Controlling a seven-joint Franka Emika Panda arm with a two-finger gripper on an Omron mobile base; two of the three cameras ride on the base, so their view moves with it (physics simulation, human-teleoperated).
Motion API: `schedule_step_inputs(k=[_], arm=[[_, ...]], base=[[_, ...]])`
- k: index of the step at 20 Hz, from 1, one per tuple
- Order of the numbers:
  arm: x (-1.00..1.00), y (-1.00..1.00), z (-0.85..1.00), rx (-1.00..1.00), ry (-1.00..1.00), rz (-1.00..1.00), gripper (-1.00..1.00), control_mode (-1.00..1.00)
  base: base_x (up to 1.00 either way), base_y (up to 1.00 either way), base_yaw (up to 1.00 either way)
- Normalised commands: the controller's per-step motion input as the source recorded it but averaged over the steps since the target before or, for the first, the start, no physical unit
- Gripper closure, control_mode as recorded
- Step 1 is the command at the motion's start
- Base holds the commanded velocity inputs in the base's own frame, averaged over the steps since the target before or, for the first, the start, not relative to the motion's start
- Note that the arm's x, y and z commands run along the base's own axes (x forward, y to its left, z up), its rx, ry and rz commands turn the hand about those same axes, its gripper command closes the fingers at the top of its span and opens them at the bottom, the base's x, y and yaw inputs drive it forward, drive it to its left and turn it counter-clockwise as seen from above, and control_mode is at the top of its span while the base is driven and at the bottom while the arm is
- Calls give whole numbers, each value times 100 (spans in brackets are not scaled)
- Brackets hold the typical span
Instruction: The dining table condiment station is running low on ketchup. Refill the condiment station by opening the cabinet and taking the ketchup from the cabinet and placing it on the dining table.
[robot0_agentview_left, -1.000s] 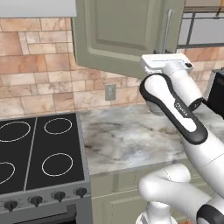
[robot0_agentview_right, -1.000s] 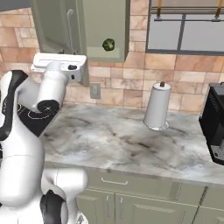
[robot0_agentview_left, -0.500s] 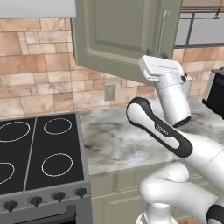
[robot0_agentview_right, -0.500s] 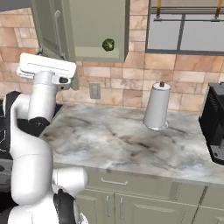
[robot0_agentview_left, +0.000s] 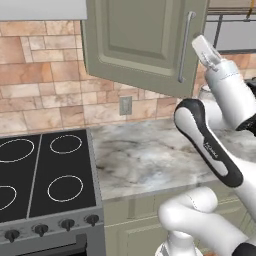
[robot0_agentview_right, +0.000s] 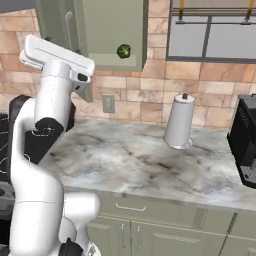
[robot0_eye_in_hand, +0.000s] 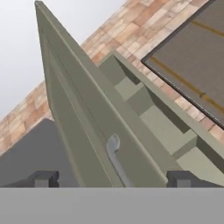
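Cabinet (robot0_agentview_left: 145, 42) door swung partly open above the marbled counter (robot0_agentview_right: 145, 165), bar handle (robot0_eye_in_hand: 117, 162) lying between the 2 fingertips (robot0_eye_in_hand: 43, 178). Gripper (robot0_eye_in_hand: 111, 179) spread wide, clasping nothing, raised just beside the door's edge.

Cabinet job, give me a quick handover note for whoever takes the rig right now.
Hand: open, holding nothing, raised at the cabinet door's handle, the bar between its fingertips in the hand view.
Cabinet: door swung partly open. A small round green item sits inside; no ketchup can be made out from here.
Counter: paper towel roll, coffee machine at its right end; stove to the left.
Done: door started.
Left: finish opening, find ketchup, carry it to the dining table.
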Motion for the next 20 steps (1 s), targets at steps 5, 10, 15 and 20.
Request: schedule_step_inputs(k=[5, 10, 15, 20], arm=[[-70, -12, 76, 2, 8, 4, -100, -100], [-40, -61, 39, 7, 20, 4, -100, -100], [47, -97, -45, 15, 23, 17, -100, -100], [95, -82, -92, 18, 6, 32, -100, -100]], base=[[0, 0, 0], [0, 0, 0], [0, 0, 0], [0, 0, 0]])
